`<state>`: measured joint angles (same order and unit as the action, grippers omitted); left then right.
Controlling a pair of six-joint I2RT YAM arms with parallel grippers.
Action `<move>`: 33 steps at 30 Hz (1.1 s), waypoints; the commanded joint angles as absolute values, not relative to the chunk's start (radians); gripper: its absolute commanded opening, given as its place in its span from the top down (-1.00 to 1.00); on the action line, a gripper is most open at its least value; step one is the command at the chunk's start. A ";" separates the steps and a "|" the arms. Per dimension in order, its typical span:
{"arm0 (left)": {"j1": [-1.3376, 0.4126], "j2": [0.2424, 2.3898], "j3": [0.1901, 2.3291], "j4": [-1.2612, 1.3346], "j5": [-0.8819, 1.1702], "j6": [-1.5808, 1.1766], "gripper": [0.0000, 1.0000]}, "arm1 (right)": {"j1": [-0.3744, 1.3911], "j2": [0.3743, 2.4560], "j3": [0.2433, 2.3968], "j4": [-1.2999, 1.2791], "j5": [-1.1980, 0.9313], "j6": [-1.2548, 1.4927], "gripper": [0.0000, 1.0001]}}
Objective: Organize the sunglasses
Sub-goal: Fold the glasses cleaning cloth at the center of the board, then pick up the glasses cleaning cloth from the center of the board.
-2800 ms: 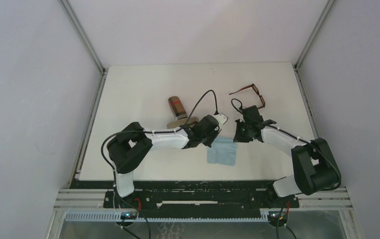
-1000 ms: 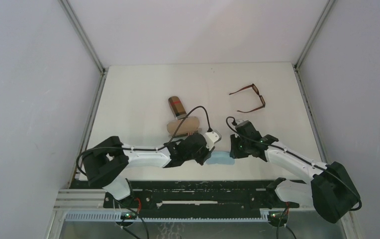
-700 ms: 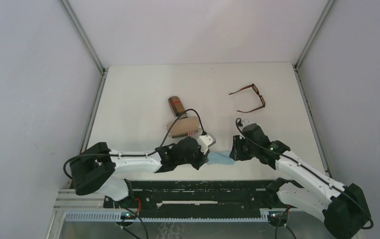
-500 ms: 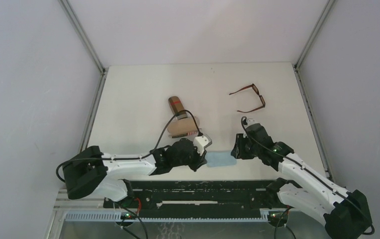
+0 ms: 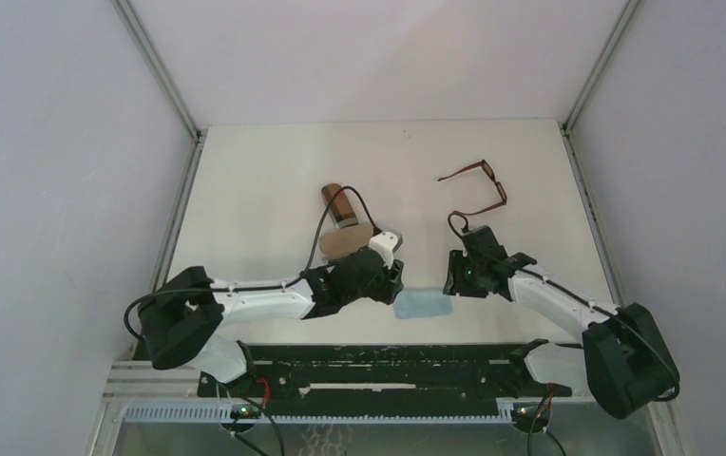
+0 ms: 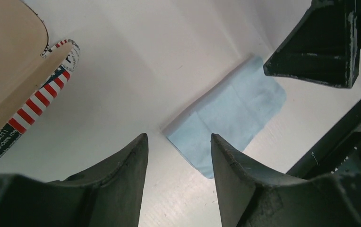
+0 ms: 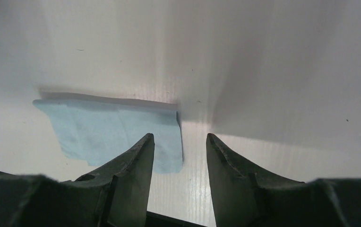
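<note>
The dark brown sunglasses (image 5: 493, 182) are seen on the white tabletop (image 5: 264, 171) in the upper right of the top view, with the temple arms unfolded, close to the right arm's cable but touched by neither arm. Near the bottom centre of that view a light blue cloth (image 5: 422, 304) is laid flat on the tabletop, and the two arms are brought in towards it from either side. The left pincer (image 5: 395, 283) is held just beside the cloth's left edge; in the left wrist view its jaws (image 6: 178, 142) are shown parted, with nothing between them but bare tabletop and a corner of the cloth (image 6: 230, 113) beyond. The right pincer (image 5: 453, 275) is placed at the cloth's upper right corner; in the right wrist view its jaws (image 7: 178, 139) are likewise spread and nothing is gripped, while the cloth (image 7: 112, 130) is seen lying flat, its right edge in the gap between the fingertips. An open flag-print case (image 5: 342, 245), tan inside, is found just above the left pincer in the top view and appears in the upper left of the left wrist view (image 6: 39, 99) with its red and white stripes. A small brown case (image 5: 337, 201) is set just above it, partly crossed by the left arm's cable.
</note>
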<state>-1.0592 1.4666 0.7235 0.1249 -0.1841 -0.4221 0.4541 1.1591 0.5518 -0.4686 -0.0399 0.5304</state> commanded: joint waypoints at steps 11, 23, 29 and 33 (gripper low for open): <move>-1.046 1.635 0.854 0.054 -0.226 -0.517 0.00 | 0.399 1.269 0.612 -0.382 -0.126 0.486 0.12; -1.048 1.685 0.862 0.059 -0.180 -0.533 0.10 | 0.381 1.249 0.612 -0.387 -0.137 0.483 0.13; -1.050 1.695 0.868 0.076 -0.146 -0.526 0.20 | 0.377 1.243 0.612 -0.391 -0.143 0.480 0.13; -1.054 1.700 0.868 0.084 -0.138 -0.522 0.26 | 0.375 1.240 0.612 -0.392 -0.146 0.478 0.13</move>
<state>-1.0515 1.6890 0.8223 0.0536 -0.1692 -0.5140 0.3820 1.2682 0.5770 -0.4114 -0.1394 0.4995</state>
